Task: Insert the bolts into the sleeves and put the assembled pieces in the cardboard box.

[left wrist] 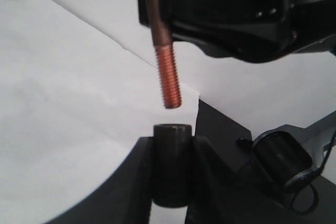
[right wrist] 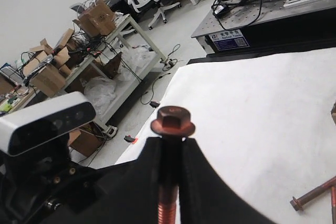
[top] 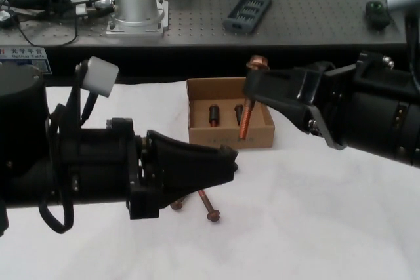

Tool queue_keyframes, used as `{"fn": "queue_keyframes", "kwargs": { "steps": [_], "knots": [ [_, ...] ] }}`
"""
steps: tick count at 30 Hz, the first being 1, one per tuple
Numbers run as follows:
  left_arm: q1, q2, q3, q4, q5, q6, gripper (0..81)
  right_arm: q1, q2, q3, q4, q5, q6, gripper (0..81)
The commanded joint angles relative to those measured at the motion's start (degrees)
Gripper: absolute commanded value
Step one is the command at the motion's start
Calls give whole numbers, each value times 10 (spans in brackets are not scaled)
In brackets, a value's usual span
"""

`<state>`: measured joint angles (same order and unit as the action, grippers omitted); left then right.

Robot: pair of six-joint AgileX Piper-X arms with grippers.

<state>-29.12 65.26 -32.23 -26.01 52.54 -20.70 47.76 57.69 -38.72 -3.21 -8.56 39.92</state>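
Right gripper (top: 254, 90) clamps bolt (left wrist: 167, 77) upright, threaded tip just above sleeve (left wrist: 171, 169) pinched in left gripper (top: 228, 160); not touching.

copper bolt (left wrist: 168, 77): upright, just above black sleeve (left wrist: 171, 166) | cardboard box (top: 230, 137): two pieces (top: 214, 115) inside

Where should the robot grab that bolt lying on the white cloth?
Probably at the middle of its shank, coming straight down from above. The loose bolt lies flat on the white cloth, so the fingers can close across it. The wider head at one end looks harder to pinch.
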Motion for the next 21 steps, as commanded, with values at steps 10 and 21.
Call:
{"fn": "queue_keyframes", "kwargs": {
  "steps": [10, 21],
  "knots": [
    [-2, -7, -1, -37, 10, -32, 6, -4, 3, -3, -53, 12, 0, 17],
    [-2, -7, -1, -37, 7, -32, 6, -2, 3, -3, -65, 3, 12, 17]
  ]
}}
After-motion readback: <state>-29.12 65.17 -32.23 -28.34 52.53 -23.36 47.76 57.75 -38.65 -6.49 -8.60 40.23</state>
